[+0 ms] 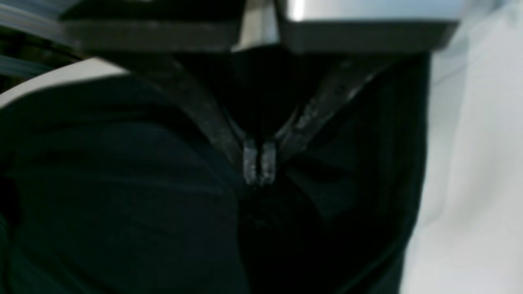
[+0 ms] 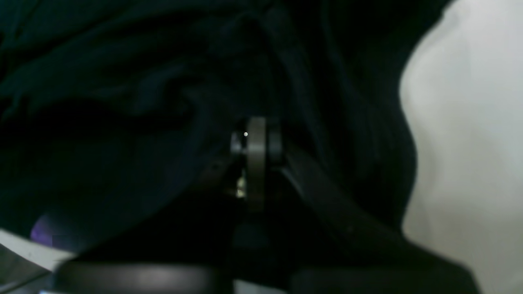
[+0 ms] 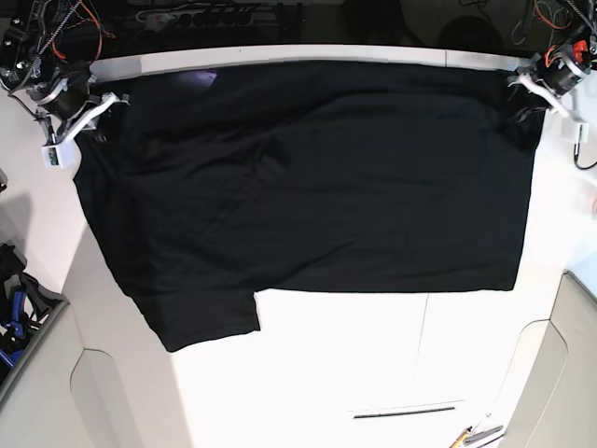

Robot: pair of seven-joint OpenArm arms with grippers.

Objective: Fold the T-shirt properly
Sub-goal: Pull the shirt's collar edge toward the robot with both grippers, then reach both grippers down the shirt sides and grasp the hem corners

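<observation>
T-shirt (image 3: 317,177) lies flat, long axis crosswise (one sleeve pointing forward).

Two arms are being shown with white angular gripper brackets, the right gripper (image 3: 79,126) and the left gripper (image 3: 532,93). Black joint housings are being crossed by red and orange wires (image 3: 79,14). Slim dark fingers (image 1: 267,161) are being tipped with translucent pads.

Plain black T-shirt (image 3: 317,177) (purple glimpse at edge); white table (image 3: 354,364).
</observation>
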